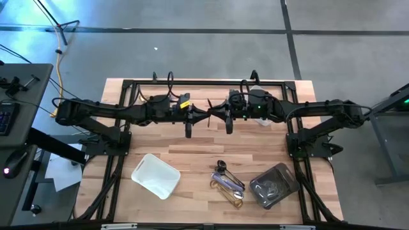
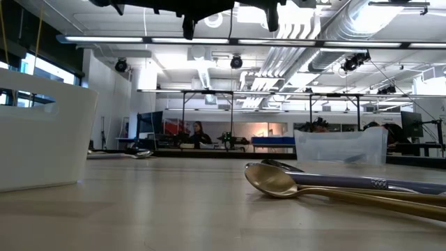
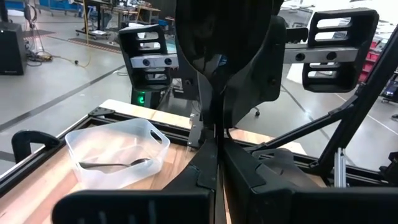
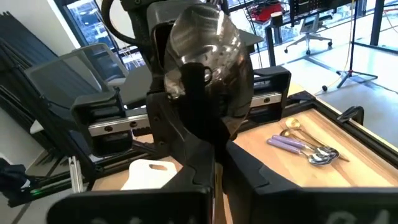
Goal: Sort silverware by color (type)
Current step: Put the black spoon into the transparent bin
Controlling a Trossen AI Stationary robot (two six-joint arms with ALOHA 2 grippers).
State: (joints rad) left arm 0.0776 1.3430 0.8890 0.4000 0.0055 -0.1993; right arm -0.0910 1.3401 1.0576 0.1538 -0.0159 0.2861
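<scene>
A dark, shiny spoon (image 4: 205, 43) stands upright in mid-air over the middle of the table, bowl up. It is between my left gripper (image 1: 203, 115) and my right gripper (image 1: 216, 115), which meet tip to tip, both level and both shut on it. The spoon shows dark against the light in the left wrist view (image 3: 221, 56). More silverware lies in a loose pile (image 1: 229, 182) on the near part of the table: a gold spoon (image 2: 272, 180), purple-handled pieces (image 4: 298, 144) and a dark one. My left gripper pinches the spoon's handle (image 3: 215, 127) below the bowl between its two fingers. It comes level from the table's left. The spoon stands upright, clear of the table. My right gripper comes level from the table's right, shut on the same spoon below its bowl (image 4: 198, 93). The left gripper's fingers behind it hide exactly where it grips.
A white tray (image 1: 155, 174) stands near left. A grey tray (image 1: 275, 185) holding silverware stands near right. A clear tray (image 3: 118, 155) with one spoon in it sits at the far side under the right arm. Black frame rails (image 1: 211, 82) run around the table.
</scene>
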